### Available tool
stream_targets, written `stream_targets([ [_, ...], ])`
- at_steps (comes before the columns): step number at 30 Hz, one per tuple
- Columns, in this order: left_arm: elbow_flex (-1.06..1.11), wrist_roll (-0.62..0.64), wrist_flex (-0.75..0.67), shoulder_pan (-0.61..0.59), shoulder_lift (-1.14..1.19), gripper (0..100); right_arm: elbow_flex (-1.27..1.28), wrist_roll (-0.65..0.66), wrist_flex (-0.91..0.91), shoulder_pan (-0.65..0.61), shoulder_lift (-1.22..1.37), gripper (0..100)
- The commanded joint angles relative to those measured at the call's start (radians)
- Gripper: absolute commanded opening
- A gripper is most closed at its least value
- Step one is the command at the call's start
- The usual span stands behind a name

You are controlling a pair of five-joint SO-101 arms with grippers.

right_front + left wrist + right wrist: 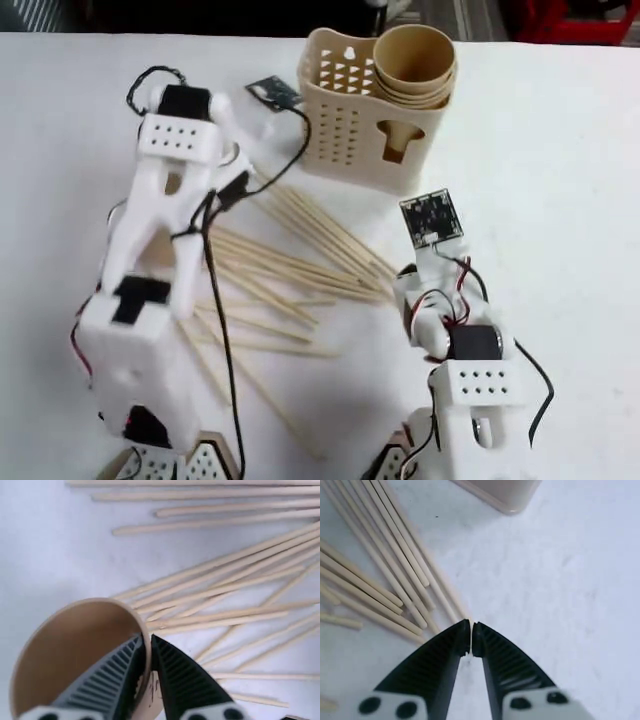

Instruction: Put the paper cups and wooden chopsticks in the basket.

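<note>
The left claw pinches only the paper cup rim; the thin wall may buckle or slip. The right claw is closed and empty.

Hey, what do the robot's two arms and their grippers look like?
The left arm and right arm are blocky white plastic shells with rows of small holes, black motor blocks and loose black and red wires. The left gripper and right gripper have dark, pointed fingers with ribbed inner faces on white bases.
</note>
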Motion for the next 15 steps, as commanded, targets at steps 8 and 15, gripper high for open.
stream_targets([
  [8,0.066,0.086,-0.046,0.189,-0.538,2,-0.008,-0.006,-0.013,0.004,-0.024,2.1],
  [15,0.066,0.087,-0.270,0.292,-0.615,2,-0.008,-0.006,-0.013,0.004,-0.024,2.1],
])
